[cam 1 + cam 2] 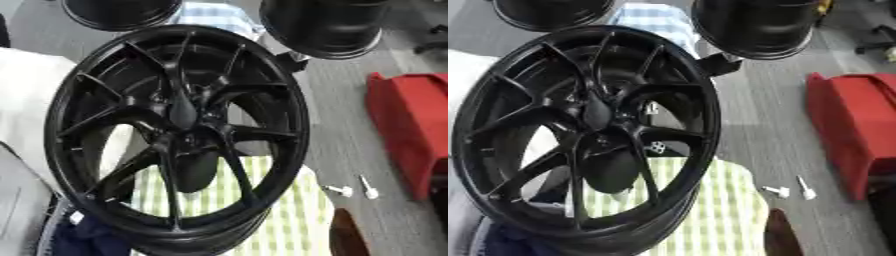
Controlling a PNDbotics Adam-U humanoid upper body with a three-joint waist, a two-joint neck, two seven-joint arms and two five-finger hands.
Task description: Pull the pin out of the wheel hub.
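Observation:
A large black multi-spoke wheel stands tilted close in front of me and fills most of both views. Its hub is dark, and I cannot make out a pin in it. Behind the lower spokes sits a dark rounded shape that I cannot identify. Two small pale marks show through the spokes right of the hub. Two small white pin-like pieces lie on the grey floor to the right of the wheel. Neither of my hands shows in either view.
The wheel rests over a green-and-white checked cloth. Two more black wheels stand behind it. A red case lies on the floor at the right. A white surface lies at the left, dark blue fabric below.

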